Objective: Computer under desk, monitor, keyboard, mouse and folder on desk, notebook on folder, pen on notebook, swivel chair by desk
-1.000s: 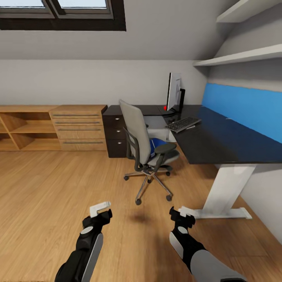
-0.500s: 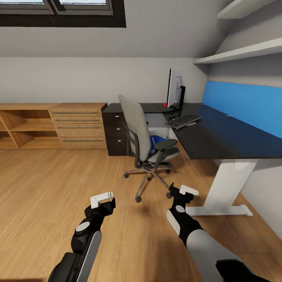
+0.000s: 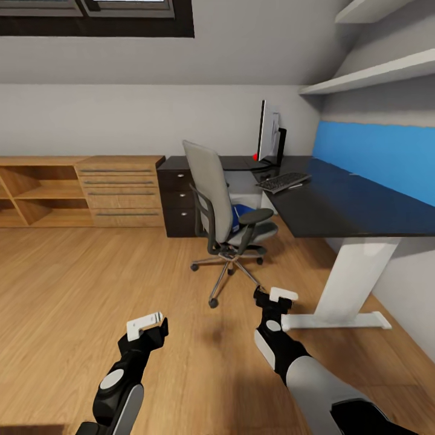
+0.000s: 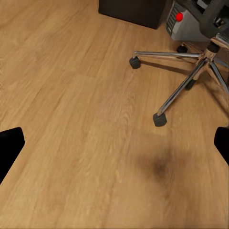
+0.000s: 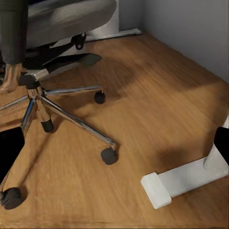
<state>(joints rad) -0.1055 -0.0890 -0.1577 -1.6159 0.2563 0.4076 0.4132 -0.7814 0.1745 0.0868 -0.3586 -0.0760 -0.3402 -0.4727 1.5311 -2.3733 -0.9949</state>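
The swivel chair (image 3: 217, 199) stands on the wood floor just out from the desk (image 3: 344, 208), its back toward me. The blue folder (image 3: 242, 211) lies on its seat. On the desk stand the monitor (image 3: 269, 134) and the keyboard (image 3: 283, 180). The grey computer (image 3: 240, 188) sits under the desk behind the chair. I cannot make out the mouse, notebook or pen. My left gripper (image 3: 147, 327) and right gripper (image 3: 275, 296) hang open and empty above the floor, short of the chair's chrome base (image 4: 186, 83) (image 5: 71, 119).
A wooden cabinet (image 3: 121, 190) with drawers and open shelves lines the far wall, beside the desk's black drawer unit (image 3: 175, 202). The desk's white leg and foot (image 3: 347, 290) (image 5: 183, 180) stand right of my right gripper. Wall shelves (image 3: 368, 75) hang above.
The view has shifted as the robot's head lowered and tipped down. My right gripper has risen and reached forward toward the chair base; my left gripper rose, then dropped back.
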